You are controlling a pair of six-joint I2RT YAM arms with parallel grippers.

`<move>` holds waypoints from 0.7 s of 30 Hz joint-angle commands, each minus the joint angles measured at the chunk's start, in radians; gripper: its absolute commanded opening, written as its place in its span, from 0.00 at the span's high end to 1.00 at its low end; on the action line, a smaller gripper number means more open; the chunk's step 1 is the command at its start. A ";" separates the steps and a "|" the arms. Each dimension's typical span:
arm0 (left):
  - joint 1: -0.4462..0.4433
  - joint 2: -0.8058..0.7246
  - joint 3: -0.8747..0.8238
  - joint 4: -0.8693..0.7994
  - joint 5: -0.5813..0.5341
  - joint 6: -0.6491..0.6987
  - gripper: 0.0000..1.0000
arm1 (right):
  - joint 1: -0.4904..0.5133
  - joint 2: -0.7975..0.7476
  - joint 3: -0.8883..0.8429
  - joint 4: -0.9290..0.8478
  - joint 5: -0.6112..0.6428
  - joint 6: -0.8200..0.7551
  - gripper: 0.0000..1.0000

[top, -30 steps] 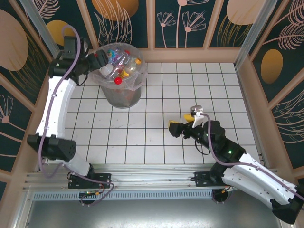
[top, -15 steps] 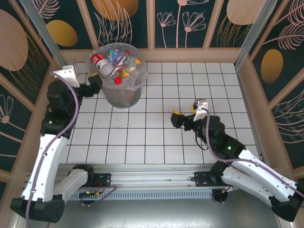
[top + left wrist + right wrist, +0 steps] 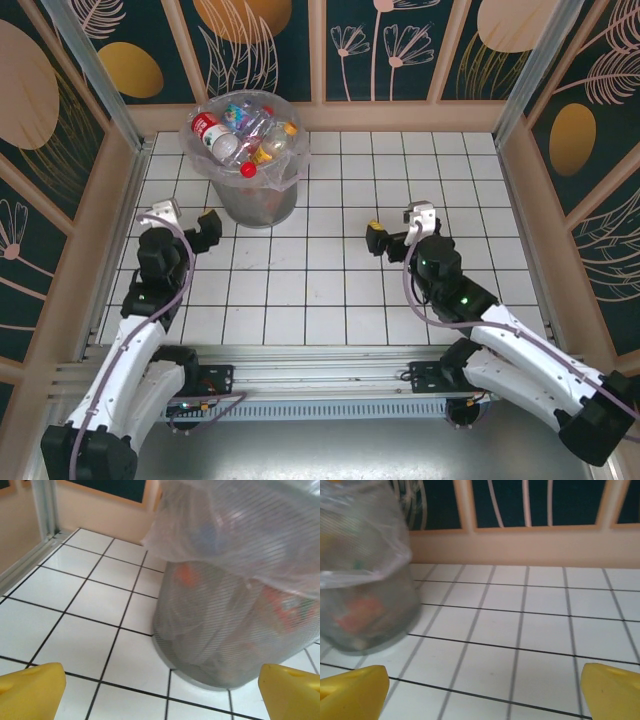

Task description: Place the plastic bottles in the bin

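The bin (image 3: 210, 645) is blurred, its rim cut off.

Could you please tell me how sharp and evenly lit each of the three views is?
Top external view: sharp, evenly lit, the plastic bottles in the bin easy to make out. Left wrist view: the bin's mesh and bag slightly soft, no strong glare. Right wrist view: the bin at the left blurred, the tiles crisper.

Just ahead of the left gripper (image 3: 186, 220), the bin (image 3: 210, 645) is fine grey metal mesh, lined with a thin, crinkled clear plastic bag (image 3: 240, 525) (slightly glossy). The bottles (image 3: 240, 130) inside are shiny clear plastic. Beneath the gripper, the white tiles (image 3: 75, 645) look smooth, softly sheened.
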 commanded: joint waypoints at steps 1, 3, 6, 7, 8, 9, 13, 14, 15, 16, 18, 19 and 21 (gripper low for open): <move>-0.003 0.001 -0.075 0.203 -0.072 0.056 0.02 | -0.085 0.019 -0.052 0.136 -0.052 -0.048 0.01; -0.003 0.018 -0.139 0.301 -0.096 0.076 0.01 | -0.156 0.038 -0.084 0.192 -0.089 -0.059 0.01; -0.003 0.072 -0.214 0.477 -0.142 0.142 0.01 | -0.266 0.063 -0.127 0.269 -0.100 -0.043 0.01; -0.003 0.099 -0.225 0.522 -0.164 0.170 0.01 | -0.302 0.071 -0.151 0.312 -0.113 -0.040 0.01; -0.003 0.126 -0.224 0.550 -0.180 0.194 0.01 | -0.333 0.078 -0.169 0.349 -0.125 -0.039 0.01; -0.003 0.159 -0.222 0.580 -0.190 0.220 0.01 | -0.372 0.088 -0.186 0.381 -0.139 -0.038 0.01; -0.003 0.276 -0.249 0.777 -0.171 0.276 0.02 | -0.490 0.158 -0.227 0.496 -0.183 -0.044 0.01; -0.003 0.304 -0.257 0.834 -0.171 0.281 0.02 | -0.507 0.182 -0.237 0.526 -0.184 -0.049 0.01; -0.003 0.344 -0.263 0.885 -0.172 0.290 0.01 | -0.527 0.208 -0.244 0.558 -0.191 -0.058 0.01; -0.003 0.386 -0.261 0.915 -0.163 0.308 0.01 | -0.541 0.241 -0.251 0.601 -0.203 -0.069 0.01; -0.002 0.465 -0.257 0.990 -0.155 0.323 0.01 | -0.559 0.309 -0.265 0.684 -0.217 -0.087 0.01; -0.002 0.511 -0.262 1.038 -0.144 0.327 0.02 | -0.565 0.345 -0.268 0.725 -0.219 -0.097 0.01; -0.002 0.581 -0.267 1.119 -0.127 0.339 0.01 | -0.575 0.410 -0.284 0.815 -0.224 -0.119 0.01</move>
